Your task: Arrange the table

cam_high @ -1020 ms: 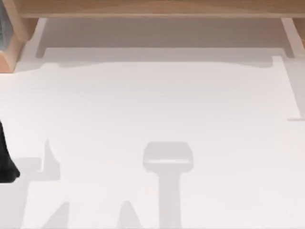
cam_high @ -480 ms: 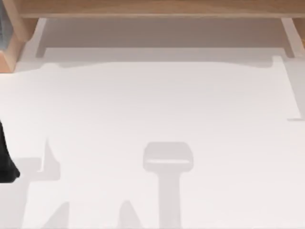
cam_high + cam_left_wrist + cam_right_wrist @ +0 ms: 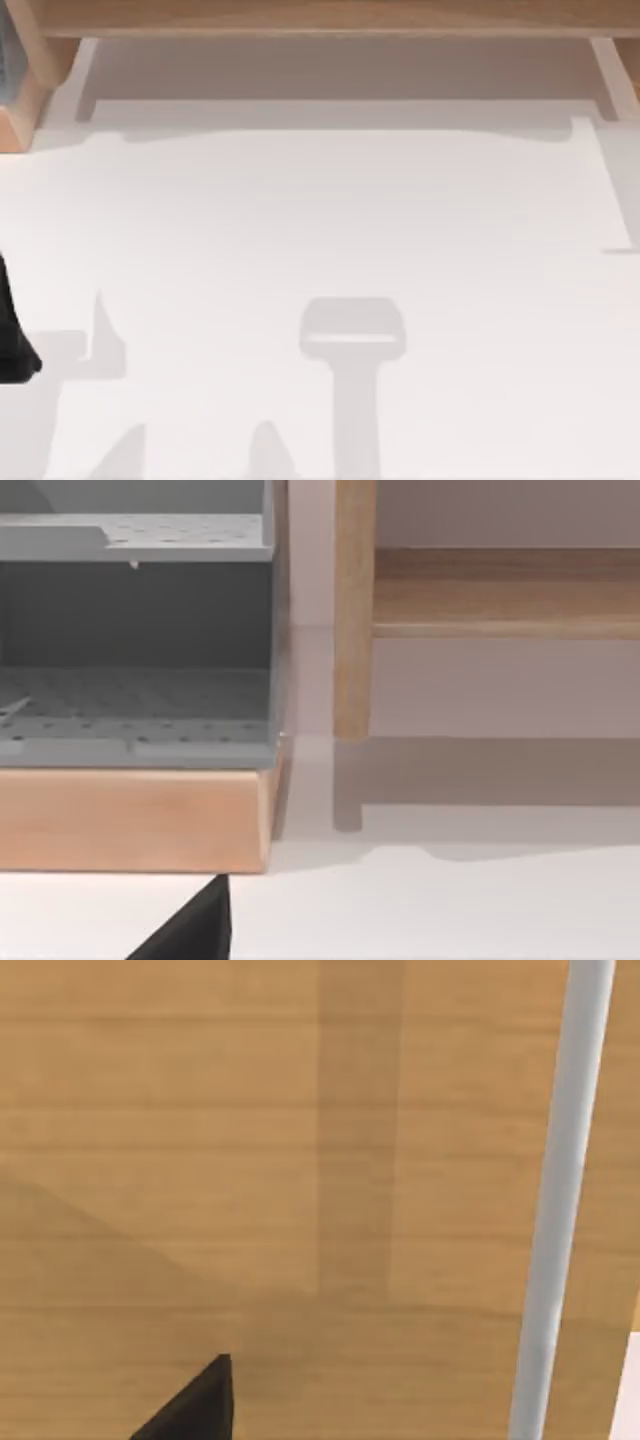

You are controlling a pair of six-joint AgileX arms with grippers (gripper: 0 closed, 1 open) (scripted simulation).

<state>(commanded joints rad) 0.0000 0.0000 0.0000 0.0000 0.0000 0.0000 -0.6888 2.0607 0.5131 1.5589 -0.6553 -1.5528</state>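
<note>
Now the counter [image 3: 330, 220] is a plain white flat top that takes most of the top view. It goes from the near edge up to a wooden frame [image 3: 320, 18] along the far side. Soft grey shadows lie on the white surface, one with a block form near the middle of the near side.

At the far left corner of the counter stands a wooden block [image 3: 130, 820], and on it sits a grey rack [image 3: 135, 630] with perforated shelves. Just beside it, a wooden post [image 3: 353, 610] stands upright, and a wooden shelf [image 3: 505, 590] goes off from the post.

The left arm [image 3: 12, 330] is a dark form at the left edge of the top view, low over the counter. A dark tip of the left end effector [image 3: 195, 930] is seen in its wrist view; whether it is spread or pressed together I cannot tell.

The right end effector [image 3: 195, 1405] also gives a dark tip, before a wooden surface [image 3: 250, 1160] with a pale grey bar [image 3: 560, 1210] beside. Its state I cannot tell either.
</note>
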